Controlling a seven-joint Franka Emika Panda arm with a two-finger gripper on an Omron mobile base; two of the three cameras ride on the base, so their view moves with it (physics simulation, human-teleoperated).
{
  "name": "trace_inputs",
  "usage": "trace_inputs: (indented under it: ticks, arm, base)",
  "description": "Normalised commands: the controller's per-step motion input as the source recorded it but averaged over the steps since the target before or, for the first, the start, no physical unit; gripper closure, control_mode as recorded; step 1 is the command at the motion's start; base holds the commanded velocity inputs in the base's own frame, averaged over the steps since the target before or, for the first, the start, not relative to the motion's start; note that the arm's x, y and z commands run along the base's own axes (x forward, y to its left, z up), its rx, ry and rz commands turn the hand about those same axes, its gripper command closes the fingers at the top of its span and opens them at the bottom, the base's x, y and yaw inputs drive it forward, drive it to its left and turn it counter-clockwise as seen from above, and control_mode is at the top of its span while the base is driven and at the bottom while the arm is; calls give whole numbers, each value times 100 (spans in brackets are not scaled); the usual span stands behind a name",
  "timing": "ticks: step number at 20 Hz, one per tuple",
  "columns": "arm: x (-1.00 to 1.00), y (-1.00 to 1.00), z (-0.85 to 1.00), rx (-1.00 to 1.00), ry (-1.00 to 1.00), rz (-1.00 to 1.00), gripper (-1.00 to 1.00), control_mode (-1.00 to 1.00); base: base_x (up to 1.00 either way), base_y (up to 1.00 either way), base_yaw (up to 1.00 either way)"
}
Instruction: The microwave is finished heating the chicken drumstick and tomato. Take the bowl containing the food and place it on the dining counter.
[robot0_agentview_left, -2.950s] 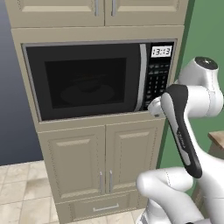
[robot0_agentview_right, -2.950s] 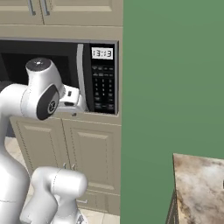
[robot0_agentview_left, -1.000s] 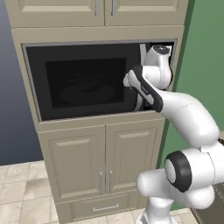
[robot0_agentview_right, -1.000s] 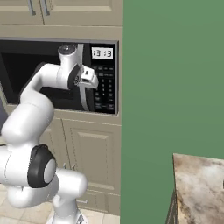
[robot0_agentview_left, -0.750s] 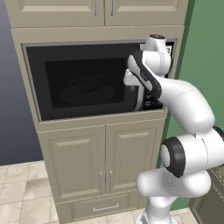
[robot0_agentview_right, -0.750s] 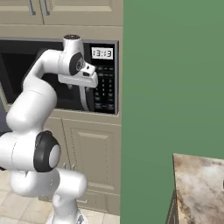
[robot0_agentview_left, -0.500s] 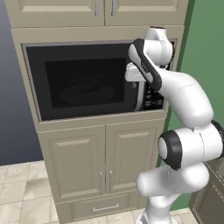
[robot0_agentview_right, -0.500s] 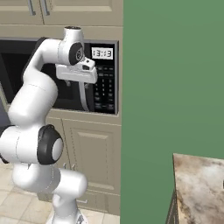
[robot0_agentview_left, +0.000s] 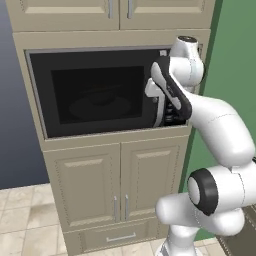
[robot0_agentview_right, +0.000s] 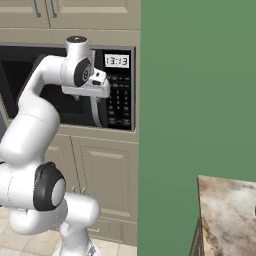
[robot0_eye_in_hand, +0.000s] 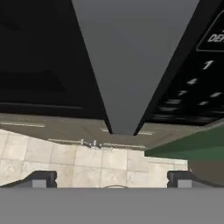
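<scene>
The jaws stand wide apart, holding nothing, right at the closed microwave; its handle runs between and ahead of them, keypad to one side, dark door glass to the other.

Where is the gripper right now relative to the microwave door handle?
The open gripper sits at the microwave's right side, its fingers either side of the long handle, next to the keypad.

"13:13" on microwave clock display
</scene>
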Motion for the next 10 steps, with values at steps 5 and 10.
trace_inputs:
  ticks: [5,10]
  arm:
    - [17,0,-18,0,-47,0,-100,-100]
    - [11,0,-13,0,-31,0,-100,-100]
  base:
    - [0,0,0]
    - [0,0,0]
